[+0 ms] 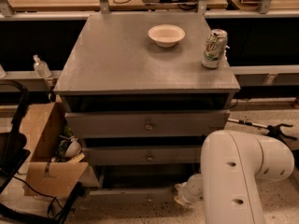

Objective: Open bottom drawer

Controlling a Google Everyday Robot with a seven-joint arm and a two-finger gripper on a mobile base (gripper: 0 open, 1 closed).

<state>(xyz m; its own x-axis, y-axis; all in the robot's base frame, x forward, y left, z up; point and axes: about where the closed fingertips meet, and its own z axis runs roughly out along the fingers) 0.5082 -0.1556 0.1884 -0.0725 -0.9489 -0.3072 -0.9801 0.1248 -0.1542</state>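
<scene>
The grey cabinet (140, 55) has three drawer fronts. The top drawer (107, 124) and the middle drawer (112, 156) each show a small round knob at centre. The bottom drawer (126, 194) is the lowest front, a thin grey strip just above the floor with a dark gap above it. Its knob (149, 199) barely shows. My gripper (182, 198) is at the end of the white arm (238, 171), low down at the right end of the bottom drawer front. It is to the right of the knob.
A white bowl (166, 34) and a drink can (214, 49) stand on the cabinet top. An open cardboard box (44, 148) with clutter sits on the floor to the left, by a black frame (14, 139). A tool (266, 127) lies on the floor to the right.
</scene>
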